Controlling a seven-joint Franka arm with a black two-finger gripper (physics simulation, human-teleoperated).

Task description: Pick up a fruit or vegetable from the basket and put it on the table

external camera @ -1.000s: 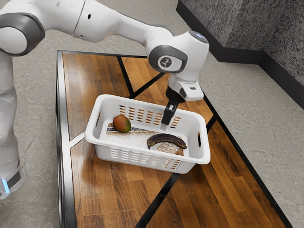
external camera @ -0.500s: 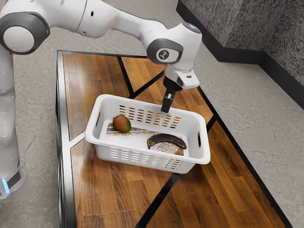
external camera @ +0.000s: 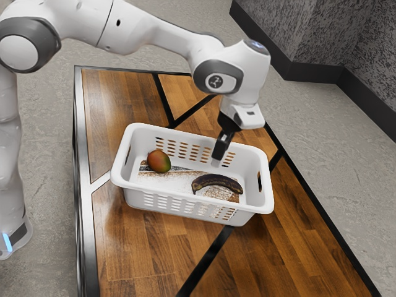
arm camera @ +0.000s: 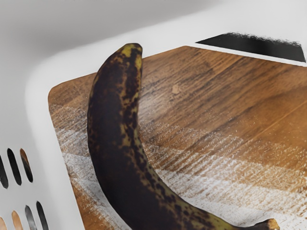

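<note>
My black gripper (external camera: 216, 159) reaches down inside the white basket (external camera: 268, 189), near its back wall and just above and behind the banana; whether it is open or shut cannot be made out. The dark, spotted banana (external camera: 218, 180) lies curved on the basket's bottom, toward the exterior view's right. A red-green mango (external camera: 159, 161) rests in the basket's other end. In the wrist view, the banana (arm camera: 112, 129) lies below my hand, beside the basket's white wall (arm camera: 41, 110).
The wooden table (external camera: 139, 247) with black metal strips carries the basket. Slotted walls and a raised rim surround the fruit. Table surface extends around the basket, and a grey wall (external camera: 352, 37) stands beyond the table.
Half a second ago my hand was higher and farther toward the exterior view's left; it has come down and back toward the right, near its position one second ago. The fruits and basket have not moved.
</note>
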